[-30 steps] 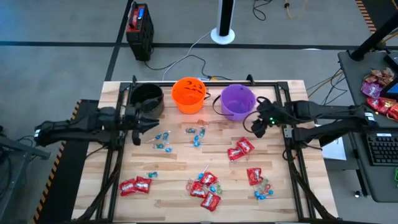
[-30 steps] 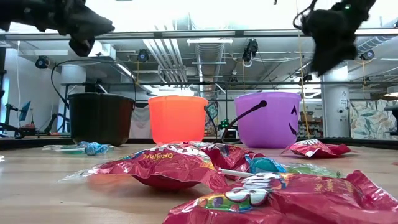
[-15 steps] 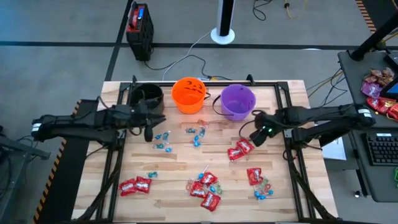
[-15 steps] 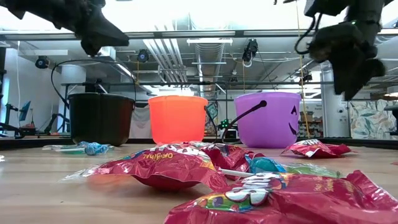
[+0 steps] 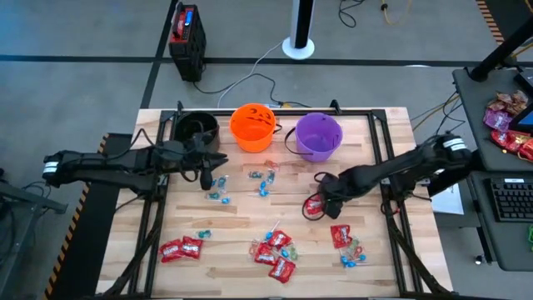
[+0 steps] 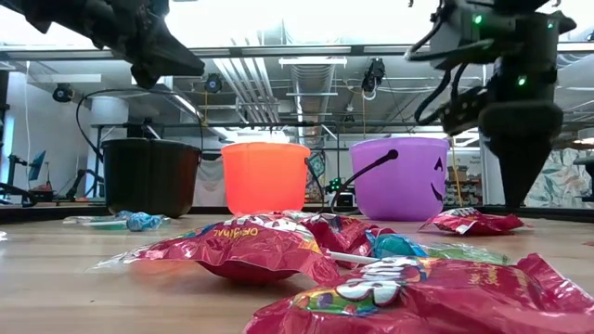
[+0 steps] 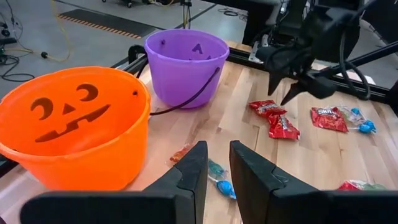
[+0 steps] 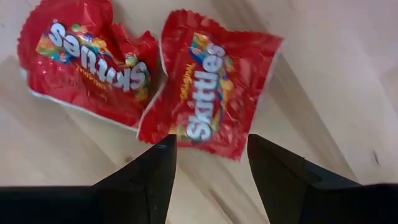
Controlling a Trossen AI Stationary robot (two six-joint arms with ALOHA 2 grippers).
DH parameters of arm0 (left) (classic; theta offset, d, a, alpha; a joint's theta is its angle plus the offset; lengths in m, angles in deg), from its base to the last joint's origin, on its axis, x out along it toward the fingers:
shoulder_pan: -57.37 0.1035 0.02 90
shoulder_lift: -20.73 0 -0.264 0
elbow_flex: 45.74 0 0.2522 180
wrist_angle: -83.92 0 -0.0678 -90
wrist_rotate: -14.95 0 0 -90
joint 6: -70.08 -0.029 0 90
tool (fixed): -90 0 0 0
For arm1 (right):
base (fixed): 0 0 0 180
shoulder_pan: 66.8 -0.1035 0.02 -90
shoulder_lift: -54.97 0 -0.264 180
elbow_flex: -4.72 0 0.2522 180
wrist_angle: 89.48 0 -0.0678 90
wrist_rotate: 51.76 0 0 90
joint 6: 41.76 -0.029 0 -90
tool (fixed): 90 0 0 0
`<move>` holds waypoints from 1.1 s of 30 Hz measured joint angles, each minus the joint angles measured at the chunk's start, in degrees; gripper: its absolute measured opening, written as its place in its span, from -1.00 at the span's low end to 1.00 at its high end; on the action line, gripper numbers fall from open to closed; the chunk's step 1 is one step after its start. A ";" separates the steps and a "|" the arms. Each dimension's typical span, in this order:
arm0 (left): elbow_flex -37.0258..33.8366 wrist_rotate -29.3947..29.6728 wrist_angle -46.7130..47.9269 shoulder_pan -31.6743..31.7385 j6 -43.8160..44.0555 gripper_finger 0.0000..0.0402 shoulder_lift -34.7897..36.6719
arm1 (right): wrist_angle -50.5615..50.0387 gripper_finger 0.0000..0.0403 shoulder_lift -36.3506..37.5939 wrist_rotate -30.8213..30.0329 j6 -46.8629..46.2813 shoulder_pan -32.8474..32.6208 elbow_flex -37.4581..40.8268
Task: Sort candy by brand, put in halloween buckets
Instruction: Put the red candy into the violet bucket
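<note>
My right gripper point(image 8: 211, 147) is open and points down over a pair of flat red packets point(image 5: 317, 202) right of the table's middle. Its fingers stand on either side of the near end of one red packet point(image 8: 210, 93), and the second packet point(image 8: 93, 59) lies beside it. My left gripper point(image 7: 218, 163) hovers with a narrow gap above blue twist-wrapped pieces point(image 5: 218, 188), in front of the black bucket point(image 5: 198, 132). The orange bucket point(image 5: 253, 125) and the purple bucket point(image 5: 319, 135) stand in a row with it along the far edge.
More red packets lie near the front edge point(image 5: 181, 247), point(image 5: 275, 257) and at the right point(image 5: 340, 235). Blue pieces and lollipops are scattered mid-table point(image 5: 263, 182) and at the near right point(image 5: 354, 254). A black frame rail point(image 5: 385, 167) runs along the table's right side.
My right gripper has swung from beside the purple bucket toward the near-left, dropped low and tipped to point down over the pair of red packets. My left gripper has moved right from in front of the black bucket toward the blue pieces.
</note>
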 joint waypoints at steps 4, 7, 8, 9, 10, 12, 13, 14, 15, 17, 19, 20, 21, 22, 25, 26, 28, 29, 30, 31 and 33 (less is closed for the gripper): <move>0.00 -0.02 -0.01 0.00 0.00 -0.74 0.07 | 2.87 -0.06 -3.03 -1.20 1.66 0.01 0.00; -0.02 -0.04 -0.01 0.00 0.00 -0.74 0.13 | 3.05 -0.06 -5.06 -1.66 1.42 0.01 -0.03; -0.02 -0.06 0.00 -0.02 0.00 -0.74 0.15 | 3.15 -0.07 -5.70 -2.11 1.21 0.01 -0.09; -0.02 -0.06 0.00 0.00 0.00 -0.74 0.15 | 3.16 -0.08 -6.41 -2.72 1.05 -0.01 -0.11; -0.02 -0.06 0.00 0.00 0.00 -0.74 0.15 | 3.04 -0.11 -7.07 -3.13 0.86 -0.01 -0.17; -0.04 -0.13 -0.02 0.00 0.00 -0.74 0.13 | 3.03 -0.22 -7.96 -3.17 0.70 0.01 -0.18; -0.04 -0.15 -0.06 0.00 0.00 -0.74 0.13 | 2.98 -0.29 -8.22 -3.23 0.70 0.01 -0.17; -0.06 -0.19 -0.04 0.00 0.00 -0.74 0.13 | 2.93 -0.37 -8.36 -3.25 0.70 0.01 -0.17; -0.09 -0.19 -0.04 0.00 0.02 -0.74 0.13 | 2.84 -0.45 -8.32 -3.30 0.73 0.00 -0.16; -0.10 -0.19 -0.04 0.00 0.03 -0.74 0.13 | 2.79 -0.64 -7.58 -3.24 1.34 -0.01 -0.12; -0.11 -0.19 -0.04 0.00 0.17 -0.74 0.13 | 2.68 -0.81 -6.28 -2.99 1.67 0.01 -0.04; -0.11 -0.19 -0.04 0.00 0.20 -0.74 0.13 | 2.50 -0.87 -5.48 -2.76 1.88 0.01 -0.04; -0.11 -0.19 -0.04 0.00 0.22 -0.74 0.13 | 1.93 -0.90 -4.43 -2.48 1.90 0.01 -0.04; -0.11 -0.19 -0.04 0.00 0.25 -0.74 0.13 | 1.28 -0.90 -3.26 -1.98 1.82 0.01 -0.06; -0.11 -0.19 -0.02 0.00 0.48 -0.74 0.01 | -1.23 -0.90 1.51 -2.04 0.98 0.01 -1.67; -0.11 -0.19 -0.02 0.00 0.48 -0.74 -0.14 | -2.03 -0.90 3.24 -2.20 0.64 0.01 -2.32; -0.11 -0.19 -0.01 0.00 0.48 -0.74 -0.55 | -2.10 -0.90 6.60 -3.25 0.72 0.01 -3.57; -0.11 -0.19 -0.08 0.00 0.48 -0.74 -0.87 | -1.34 -0.90 8.47 -4.72 1.51 0.01 -4.54; -0.11 -0.19 -0.10 0.00 0.50 -0.74 -1.20 | -0.05 -0.90 10.13 -6.74 2.31 0.10 -5.44; -0.11 -0.19 -0.25 0.00 0.50 -0.74 -1.76 | 1.07 -0.90 11.60 -9.47 3.87 0.28 -6.27; -0.11 -0.22 -1.45 0.00 0.78 -0.74 -3.14 | 3.05 -0.91 14.01 -17.03 7.38 0.95 -7.75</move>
